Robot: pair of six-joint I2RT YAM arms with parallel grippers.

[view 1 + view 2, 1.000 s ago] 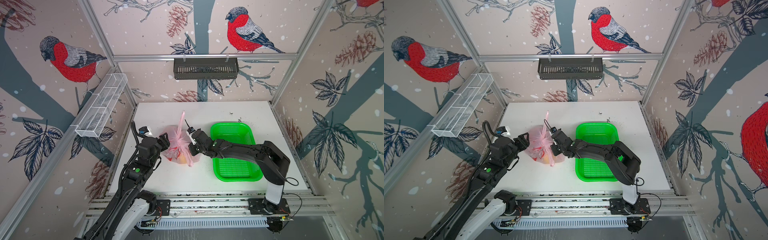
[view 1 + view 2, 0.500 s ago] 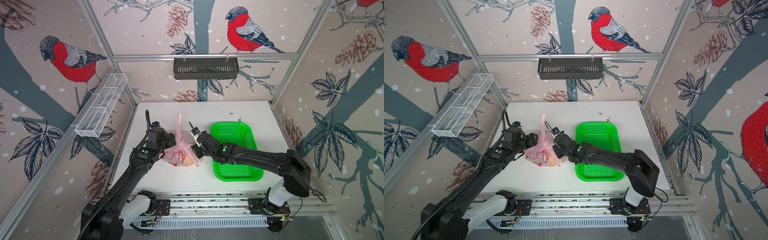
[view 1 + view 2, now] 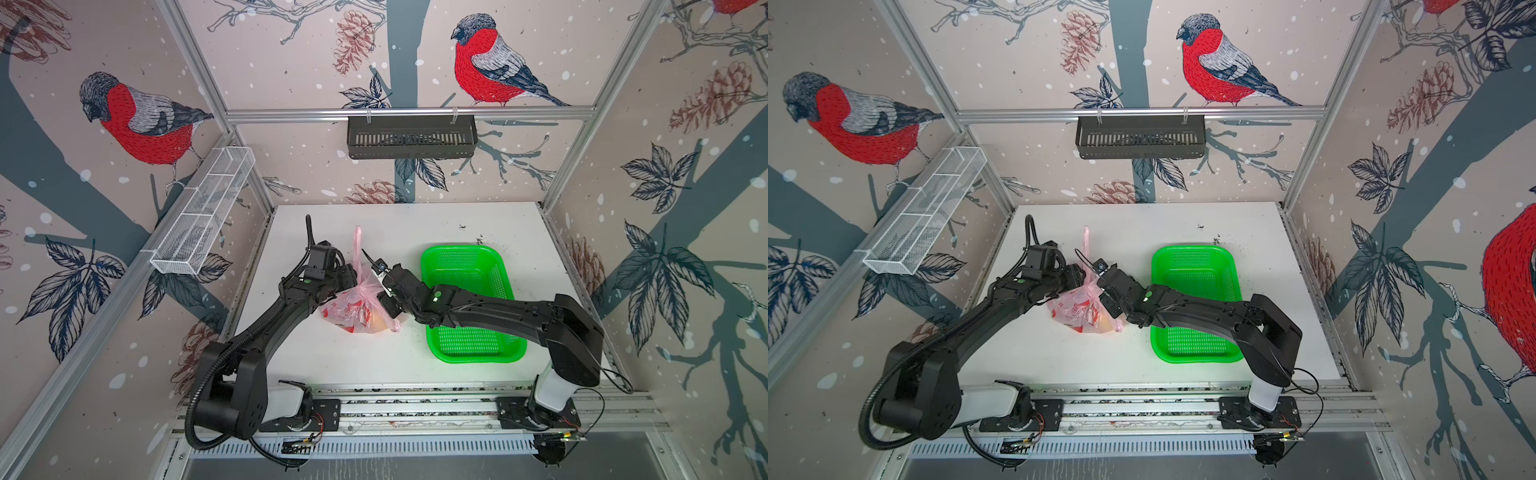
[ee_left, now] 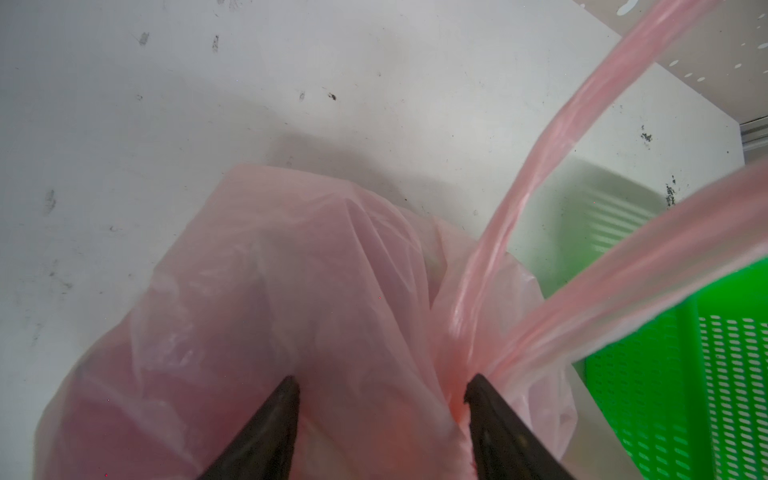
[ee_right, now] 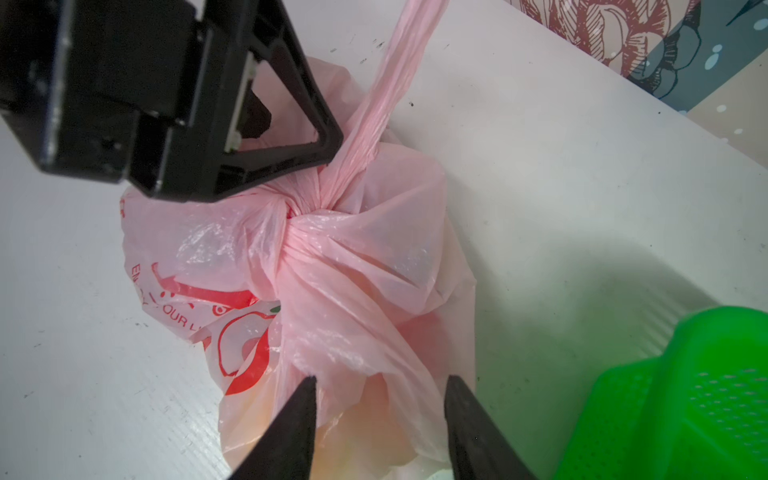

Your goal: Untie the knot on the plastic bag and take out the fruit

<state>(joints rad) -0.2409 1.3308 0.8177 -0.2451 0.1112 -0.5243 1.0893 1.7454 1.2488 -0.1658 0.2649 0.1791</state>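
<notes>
Two changes inside the last second, both at the plastic bag (image 3: 353,311), lying left of the middle of the worktop (image 3: 415,232) and toward its front edge. First, the right gripper (image 5: 380,380): no longer nearly shut but roughly half spread, with a fold of bag below the knot (image 5: 305,235) between its jaws and no pinch on it to be seen; probably a release ahead of a fresh bite. Second, the left gripper (image 4: 381,379): reached farther in from the left edge, pressed against the bag's side toward that edge, spread wide and holding nothing, with one finger (image 5: 274,166) touching the root of the handle loop (image 3: 357,243) just beside the knot. For the task, little gained so far: knot tight and whole, loop pointing toward the back edge, fruit (image 5: 365,419) shut inside, only an orange-yellow glow through the plastic at the bag's front end. Likely next need: a pinch on one strand at the twist. Around: green tray (image 3: 465,270) just right of the bag, toward the right edge, with nothing showing in it; dark crumbs (image 3: 478,240) near its back rim; wire basket (image 3: 203,212) and black rack (image 3: 411,137) up on the walls, well apart. In the way: the left finger crowding the knot, thin slippery film, and the right forearm (image 3: 498,311) lying across the tray's front half.
</notes>
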